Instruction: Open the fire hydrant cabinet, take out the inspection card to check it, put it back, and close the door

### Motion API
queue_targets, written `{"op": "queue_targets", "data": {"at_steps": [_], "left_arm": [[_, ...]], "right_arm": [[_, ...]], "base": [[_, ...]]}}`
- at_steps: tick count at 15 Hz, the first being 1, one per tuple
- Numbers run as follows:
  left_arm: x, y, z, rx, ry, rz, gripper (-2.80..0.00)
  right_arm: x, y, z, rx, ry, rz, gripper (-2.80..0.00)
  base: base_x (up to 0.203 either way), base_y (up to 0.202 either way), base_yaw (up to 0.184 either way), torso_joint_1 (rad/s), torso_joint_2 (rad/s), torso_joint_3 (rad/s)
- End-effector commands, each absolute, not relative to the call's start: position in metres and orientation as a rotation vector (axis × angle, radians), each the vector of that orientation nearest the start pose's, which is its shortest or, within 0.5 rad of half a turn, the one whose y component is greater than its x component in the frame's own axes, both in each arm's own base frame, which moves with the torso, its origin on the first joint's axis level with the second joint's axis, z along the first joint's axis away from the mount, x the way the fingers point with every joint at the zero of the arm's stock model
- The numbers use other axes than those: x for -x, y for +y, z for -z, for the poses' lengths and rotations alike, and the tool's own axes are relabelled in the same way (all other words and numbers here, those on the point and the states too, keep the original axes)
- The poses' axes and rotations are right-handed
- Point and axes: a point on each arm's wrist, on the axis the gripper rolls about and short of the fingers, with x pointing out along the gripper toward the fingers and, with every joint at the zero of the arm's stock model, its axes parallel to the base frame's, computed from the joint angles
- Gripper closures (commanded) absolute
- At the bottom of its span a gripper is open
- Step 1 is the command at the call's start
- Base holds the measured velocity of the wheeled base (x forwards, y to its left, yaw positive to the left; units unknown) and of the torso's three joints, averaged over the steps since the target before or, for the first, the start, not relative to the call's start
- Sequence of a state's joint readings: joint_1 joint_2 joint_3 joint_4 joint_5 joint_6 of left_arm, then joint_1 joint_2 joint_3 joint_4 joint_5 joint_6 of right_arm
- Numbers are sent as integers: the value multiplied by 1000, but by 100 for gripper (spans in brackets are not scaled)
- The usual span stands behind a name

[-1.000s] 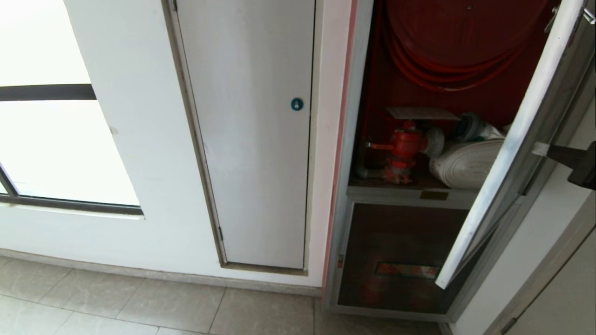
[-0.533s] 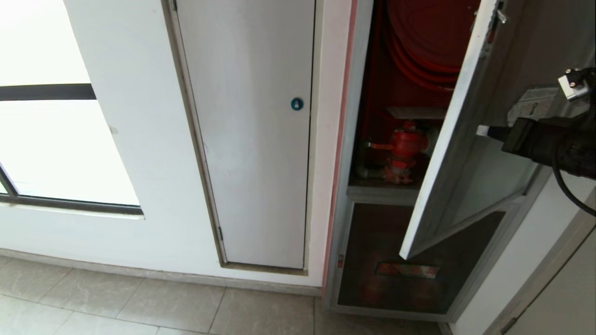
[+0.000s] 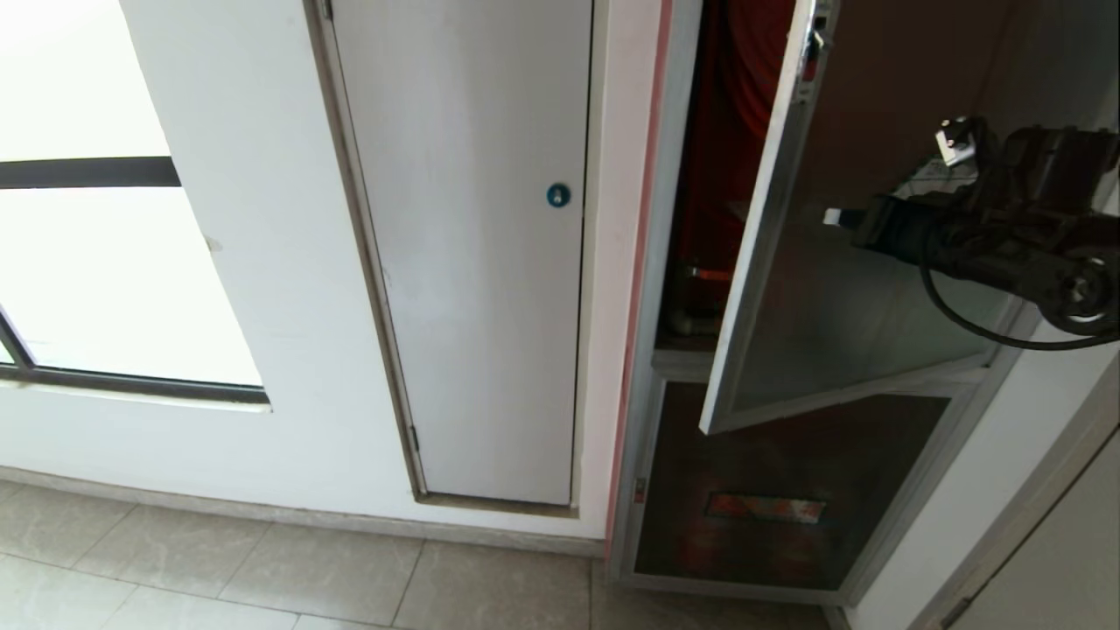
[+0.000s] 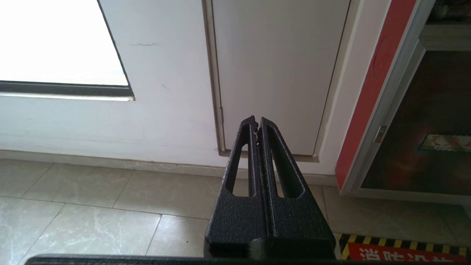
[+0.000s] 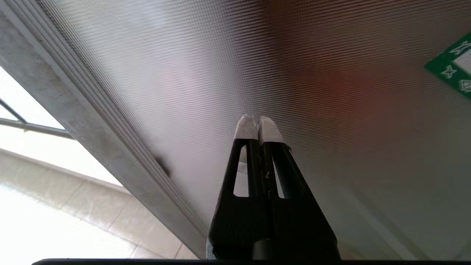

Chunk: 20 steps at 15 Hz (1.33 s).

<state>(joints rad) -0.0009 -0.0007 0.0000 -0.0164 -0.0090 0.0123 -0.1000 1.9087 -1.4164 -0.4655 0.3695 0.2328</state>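
The fire hydrant cabinet (image 3: 652, 350) stands at the right with its silver frame and a strip of red interior (image 3: 726, 131) still showing. Its door (image 3: 840, 297), dark glass in a silver frame, hangs partly open at an angle across the opening. My right gripper (image 3: 836, 216) is shut, its white-taped fingertips (image 5: 247, 127) pressed against the glass beside the green-bordered sticker (image 5: 454, 68). The inspection card is hidden behind the door. My left gripper (image 4: 257, 123) is shut and empty, held low and pointing at the white wall panel.
A plain white panel with a blue round lock (image 3: 557, 195) sits left of the cabinet, and a bright window (image 3: 87, 262) further left. Below the door is a shorter dark pane with a red-lettered strip (image 3: 766, 507). A hazard-striped floor marking (image 4: 401, 250) lies near the cabinet.
The door has swung from wide open toward the cabinet, now covering the valve and hose. My right gripper has moved left and up with it, staying on the glass.
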Motion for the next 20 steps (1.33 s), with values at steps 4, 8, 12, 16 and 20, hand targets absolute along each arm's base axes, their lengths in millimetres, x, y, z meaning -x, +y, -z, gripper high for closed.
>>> {"op": "queue_targets", "data": {"at_steps": [4,8,12,16,20], "left_arm": [[22,0,-75,-12,-12,10,0],[22,0,-75,-12,-12,9,0],[22,0,-75,-12,-12,9,0],[22,0,-75,-12,-12,9,0],[22,0,-75,-12,-12,9,0]], "right_arm": [[-438,-33,-235,-243,78,-260,0],[-446,-32,-236,-240,64,-264,0],[-420,-24,-247,-241,74,-276,0],[-362,-12,-252,-249,127,-294,0],[-290,2,-266,-244,116,-333,0]], "base": [[0,0,0,0,0,0],[0,0,0,0,0,0],[0,0,0,0,0,0],[0,0,0,0,0,0],[0,0,0,0,0,0]]}}
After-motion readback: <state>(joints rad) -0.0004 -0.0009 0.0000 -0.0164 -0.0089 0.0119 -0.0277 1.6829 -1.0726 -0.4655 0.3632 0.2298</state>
